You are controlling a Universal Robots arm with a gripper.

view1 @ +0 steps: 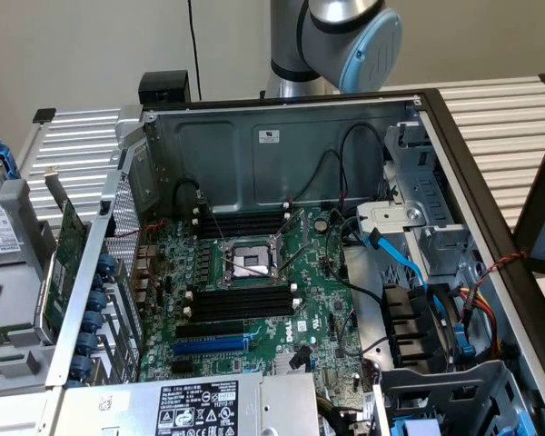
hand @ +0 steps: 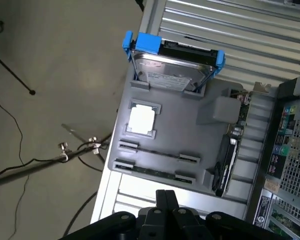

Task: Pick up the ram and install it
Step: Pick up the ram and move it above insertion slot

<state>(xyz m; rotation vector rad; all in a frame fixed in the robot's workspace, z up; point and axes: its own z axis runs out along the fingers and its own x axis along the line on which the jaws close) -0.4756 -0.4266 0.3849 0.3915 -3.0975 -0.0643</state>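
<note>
Grey tray sits on the slatted metal desk and carries the loose parts. Ram lies flat in the tray's long holder nearest the tool, untouched. A second, similar stick lies parallel just beside it; can't tell the two apart. Tool hangs above that edge of the tray with its fingers pressed together and nothing between them.

Same tray: a silver square processor chip near the sticks, and a hard drive in a blue bracket at the far end. An expansion card stands on edge along the side toward the computer case.

Exterior view: the case lies open on the desk with the motherboard facing up. The processor socket has black memory slots on both sides of it. The tray is at the exterior view's left of the case. Arm rises behind the case's back wall.
</note>
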